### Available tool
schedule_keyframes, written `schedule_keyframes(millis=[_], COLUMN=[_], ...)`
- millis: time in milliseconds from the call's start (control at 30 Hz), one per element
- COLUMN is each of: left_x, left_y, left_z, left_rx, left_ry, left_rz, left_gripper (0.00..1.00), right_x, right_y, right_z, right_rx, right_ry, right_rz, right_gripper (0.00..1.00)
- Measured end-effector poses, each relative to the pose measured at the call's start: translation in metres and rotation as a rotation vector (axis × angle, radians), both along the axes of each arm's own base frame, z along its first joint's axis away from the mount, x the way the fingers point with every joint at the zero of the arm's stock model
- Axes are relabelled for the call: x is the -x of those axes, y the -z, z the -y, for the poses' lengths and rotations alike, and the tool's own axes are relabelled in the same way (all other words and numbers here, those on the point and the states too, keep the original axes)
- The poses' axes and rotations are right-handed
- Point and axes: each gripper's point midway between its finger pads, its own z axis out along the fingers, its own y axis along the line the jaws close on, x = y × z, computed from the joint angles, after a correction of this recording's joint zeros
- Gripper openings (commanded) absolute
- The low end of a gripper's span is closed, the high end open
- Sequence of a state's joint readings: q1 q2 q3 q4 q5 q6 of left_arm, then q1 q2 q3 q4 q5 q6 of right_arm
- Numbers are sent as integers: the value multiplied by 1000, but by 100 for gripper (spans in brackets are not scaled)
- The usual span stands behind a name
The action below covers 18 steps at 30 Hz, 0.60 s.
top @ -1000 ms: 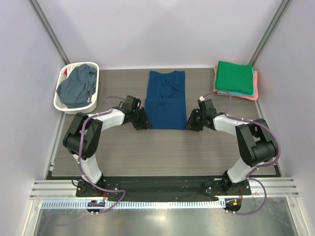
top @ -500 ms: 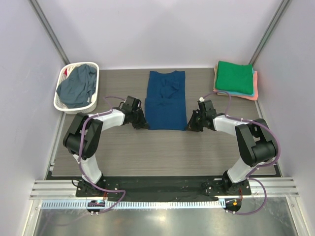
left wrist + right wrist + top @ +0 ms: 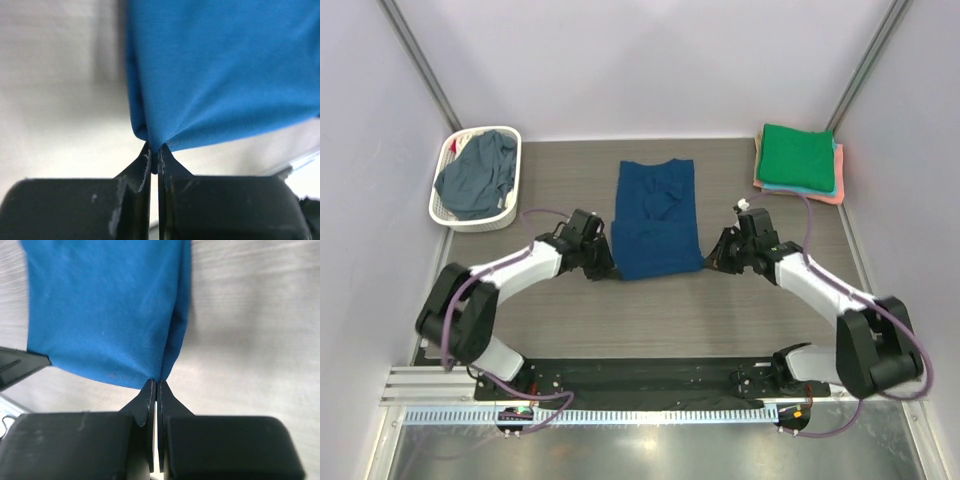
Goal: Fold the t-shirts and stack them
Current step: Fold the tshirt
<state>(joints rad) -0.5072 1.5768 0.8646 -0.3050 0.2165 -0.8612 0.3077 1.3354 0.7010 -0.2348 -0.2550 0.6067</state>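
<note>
The fingers (image 3: 136, 172) pinch the blue t-shirt (image 3: 220, 70) by its corner.

blue shirt (image 3: 220, 70) cropped at wrist-view edges, table (image 3: 55, 125) blurred

On my feed, a grey wood-grain tabletop (image 3: 650, 310) sits boxed in by plain pale lilac walls (image 3: 640, 70) at the back and on both sides. I see a slanting grey metal post in each far corner, left (image 3: 420, 70) and right (image 3: 867, 65). A ribbed aluminium rail (image 3: 410, 384) runs along the near edge. The light is soft and even.
</note>
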Motion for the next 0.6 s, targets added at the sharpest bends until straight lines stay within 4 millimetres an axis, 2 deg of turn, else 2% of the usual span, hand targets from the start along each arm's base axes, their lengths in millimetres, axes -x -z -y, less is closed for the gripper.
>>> schedule_keyframes(millis=[167,333,500,600], left_x=[38,77,103,104], left_y=[-51,-91,-111,-120], left_z=[12,13,3,-2], left_rx=[48,102,125,101], left_ry=[42,49,29,18], left_rz=[63,84,70,67], left_gripper=[0,0,0,0], right_x=[31,68,106,108], right_y=[-38,-67,-84,-100], right_z=[5,3,-1,3], right_rx=[-31,-76,-106,-94], right_ry=[-1,-19,-42,-25], right_rz=[45,70,45,43], right_gripper=[1,1,1,1])
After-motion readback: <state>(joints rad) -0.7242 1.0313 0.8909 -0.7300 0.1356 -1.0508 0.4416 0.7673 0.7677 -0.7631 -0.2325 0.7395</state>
